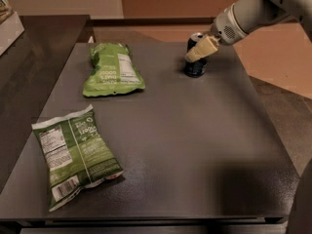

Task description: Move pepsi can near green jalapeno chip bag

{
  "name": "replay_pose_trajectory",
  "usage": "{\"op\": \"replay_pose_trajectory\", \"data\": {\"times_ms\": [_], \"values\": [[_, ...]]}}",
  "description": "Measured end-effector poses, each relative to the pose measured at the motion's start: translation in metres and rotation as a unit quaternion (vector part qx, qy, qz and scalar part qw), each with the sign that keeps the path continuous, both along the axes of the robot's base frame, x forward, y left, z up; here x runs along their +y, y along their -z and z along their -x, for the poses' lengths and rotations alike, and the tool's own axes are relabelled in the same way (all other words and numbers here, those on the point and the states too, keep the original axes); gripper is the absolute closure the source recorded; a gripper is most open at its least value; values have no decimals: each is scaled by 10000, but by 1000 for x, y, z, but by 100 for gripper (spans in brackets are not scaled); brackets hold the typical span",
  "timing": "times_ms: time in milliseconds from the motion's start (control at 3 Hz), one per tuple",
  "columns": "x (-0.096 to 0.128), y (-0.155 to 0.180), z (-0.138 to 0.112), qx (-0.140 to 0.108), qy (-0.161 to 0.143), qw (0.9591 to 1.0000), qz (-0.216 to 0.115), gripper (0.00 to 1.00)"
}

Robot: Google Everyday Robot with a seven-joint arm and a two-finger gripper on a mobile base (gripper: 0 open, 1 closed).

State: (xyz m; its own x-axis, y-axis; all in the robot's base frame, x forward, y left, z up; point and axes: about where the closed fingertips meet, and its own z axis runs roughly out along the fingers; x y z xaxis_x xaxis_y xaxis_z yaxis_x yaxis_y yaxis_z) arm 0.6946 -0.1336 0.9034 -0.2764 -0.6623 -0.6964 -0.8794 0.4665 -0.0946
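The pepsi can [196, 67] is a small dark blue can with a silver top. It stands upright at the back right of the dark table [195, 150]. My gripper [199, 52] reaches in from the upper right and sits right at the can, covering its upper part. A light green chip bag [113, 71] lies flat at the back left, well left of the can. A second, darker green chip bag [75, 161] with a white label lies at the front left.
A dark counter [29, 62] adjoins the table on the left. The table's right edge [265, 111] drops to a tan floor. My arm [253, 13] crosses the top right corner.
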Motion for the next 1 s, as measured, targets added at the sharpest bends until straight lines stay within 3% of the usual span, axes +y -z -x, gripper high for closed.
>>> {"op": "replay_pose_trajectory", "data": {"times_ms": [333, 667, 1000], "values": [[2, -7, 7, -54, -207, 9998, -61, 64], [16, -19, 28, -105, -668, 9976, -172, 87], [42, -26, 57, -87, -1268, 9917, -202, 100]]}}
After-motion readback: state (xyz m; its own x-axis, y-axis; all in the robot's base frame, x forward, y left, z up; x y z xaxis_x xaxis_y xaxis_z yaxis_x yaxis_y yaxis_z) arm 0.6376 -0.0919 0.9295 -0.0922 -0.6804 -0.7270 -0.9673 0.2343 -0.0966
